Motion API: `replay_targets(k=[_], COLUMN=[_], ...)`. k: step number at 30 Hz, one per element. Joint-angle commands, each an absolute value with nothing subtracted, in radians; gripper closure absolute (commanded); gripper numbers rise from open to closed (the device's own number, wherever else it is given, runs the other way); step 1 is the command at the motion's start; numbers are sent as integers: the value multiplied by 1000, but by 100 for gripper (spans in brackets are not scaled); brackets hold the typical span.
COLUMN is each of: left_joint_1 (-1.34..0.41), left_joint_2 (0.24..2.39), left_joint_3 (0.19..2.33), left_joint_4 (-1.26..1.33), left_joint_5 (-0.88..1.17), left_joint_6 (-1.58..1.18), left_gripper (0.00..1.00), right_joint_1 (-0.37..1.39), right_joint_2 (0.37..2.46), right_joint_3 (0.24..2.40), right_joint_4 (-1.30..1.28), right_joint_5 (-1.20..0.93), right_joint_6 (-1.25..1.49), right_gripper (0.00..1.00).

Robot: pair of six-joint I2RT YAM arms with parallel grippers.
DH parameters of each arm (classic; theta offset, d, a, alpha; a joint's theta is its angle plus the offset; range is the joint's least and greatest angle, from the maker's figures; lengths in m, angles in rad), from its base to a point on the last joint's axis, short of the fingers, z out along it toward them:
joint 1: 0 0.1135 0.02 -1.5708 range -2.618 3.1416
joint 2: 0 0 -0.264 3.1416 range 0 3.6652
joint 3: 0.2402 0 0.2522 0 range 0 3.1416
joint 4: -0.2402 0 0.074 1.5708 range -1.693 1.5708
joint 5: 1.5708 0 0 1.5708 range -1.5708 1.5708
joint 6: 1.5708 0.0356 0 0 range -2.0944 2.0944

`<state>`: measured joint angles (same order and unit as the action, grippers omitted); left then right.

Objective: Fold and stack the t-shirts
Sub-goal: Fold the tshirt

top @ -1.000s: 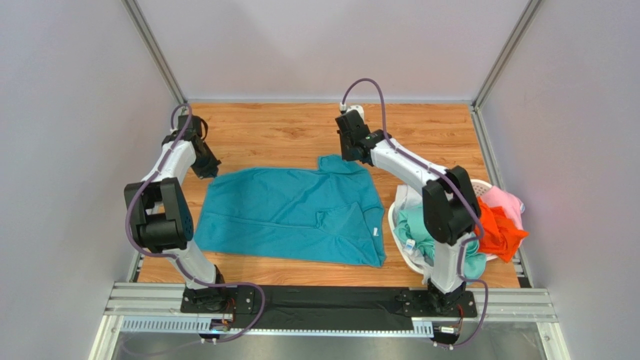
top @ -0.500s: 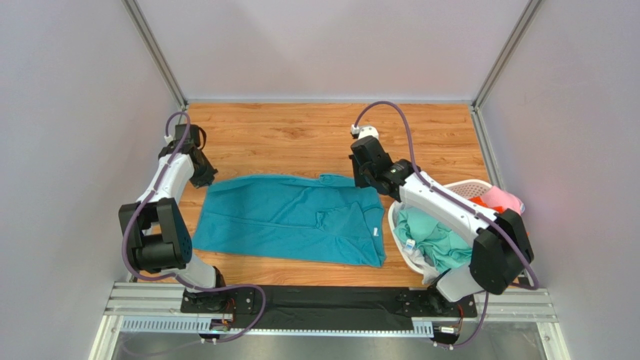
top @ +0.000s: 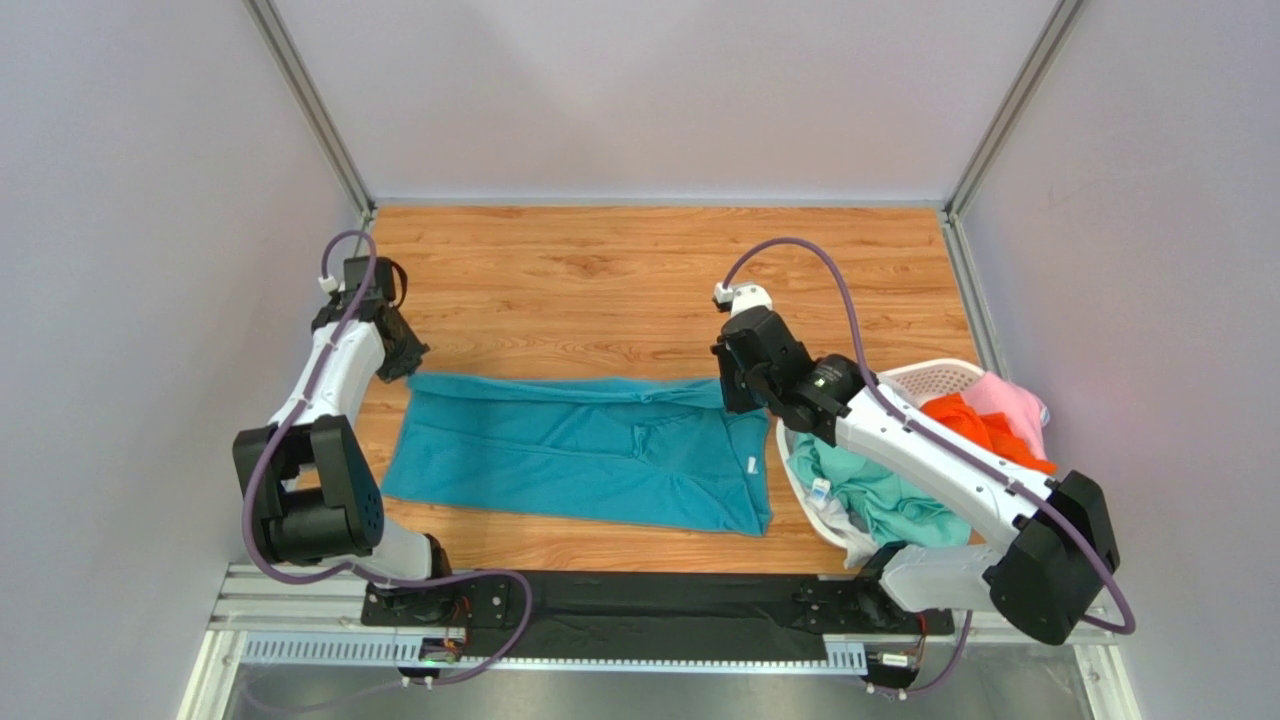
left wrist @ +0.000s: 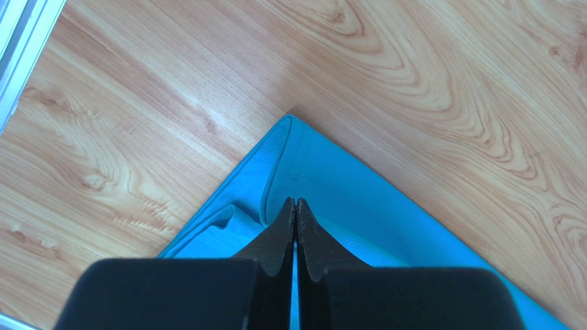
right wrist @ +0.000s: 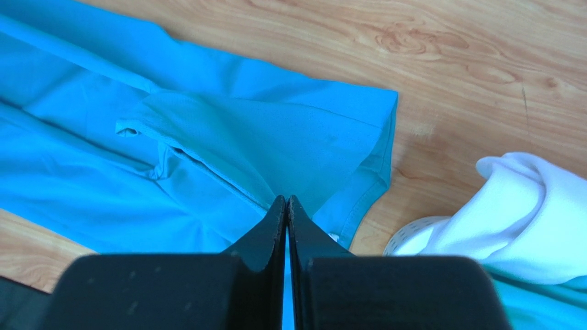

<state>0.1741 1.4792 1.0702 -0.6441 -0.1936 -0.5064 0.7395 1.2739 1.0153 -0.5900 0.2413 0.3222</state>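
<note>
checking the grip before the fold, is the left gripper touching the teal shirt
Touching. The left wrist view shows the left gripper shut, its tips pinching the teal shirt beside its corner.

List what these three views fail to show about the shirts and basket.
- Top view: the right arm covers part of the laundry basket and its contents.
- Left wrist view: the left gripper hides the teal t-shirt beneath it.
- Right wrist view: the frame edge cuts off the basket; the white shirt shows partly.
</note>
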Motion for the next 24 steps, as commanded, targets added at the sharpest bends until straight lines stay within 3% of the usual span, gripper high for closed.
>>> replay_targets(k=[1, 24], left_joint_1=[186, 219], left_joint_2=[1431, 1405], left_joint_3=[1051, 973], left_joint_4=[-609, -607], left_joint_5=[-210, -245], left_joint_6=[-488, -554], left_gripper=[100, 100], right_joint_1=[758, 888], right_joint_2=[1224, 1200], right_joint_3=[990, 830], right_joint_4=[-612, -620], right_joint_5=[227, 95], right_joint_6=[345, 436], right_gripper=[100, 100])
